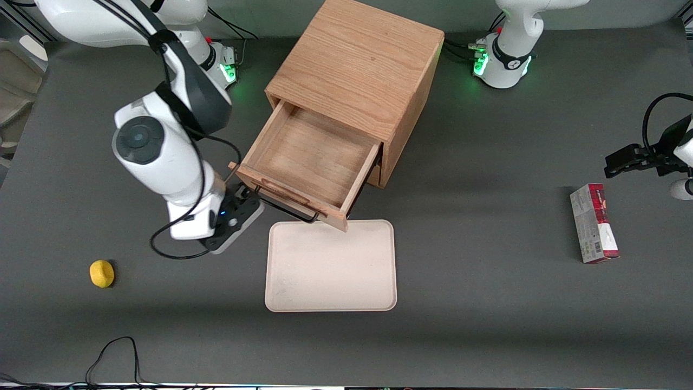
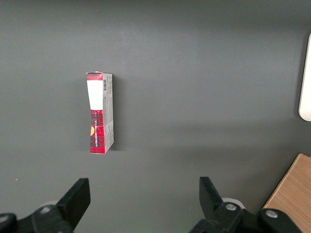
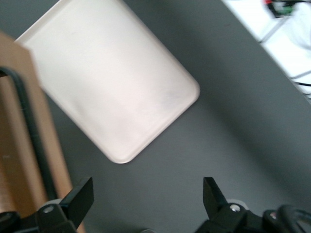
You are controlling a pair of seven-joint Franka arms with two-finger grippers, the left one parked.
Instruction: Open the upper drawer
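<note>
Upper drawer (image 1: 308, 162): drawn well out of cabinet (image 1: 357, 70). Gripper (image 3: 146, 204): jaws parted, nothing held, just beside the handle (image 1: 287, 208). Step judged: release. Clear withdrawal called for.

Three cams: one high overview, two wrist cams pointing straight down.

Front view sits up high and takes in the whole desk (image 1: 487, 325), with the cabinet (image 1: 357, 65) in the middle. Right wrist cam hangs close over the tray (image 3: 116, 82) past its spread-open claw (image 3: 146, 199), and catches the upper drawer (image 3: 19, 145) edge too, both shared with the front. Left wrist cam shares the red box (image 2: 99, 112).
</note>
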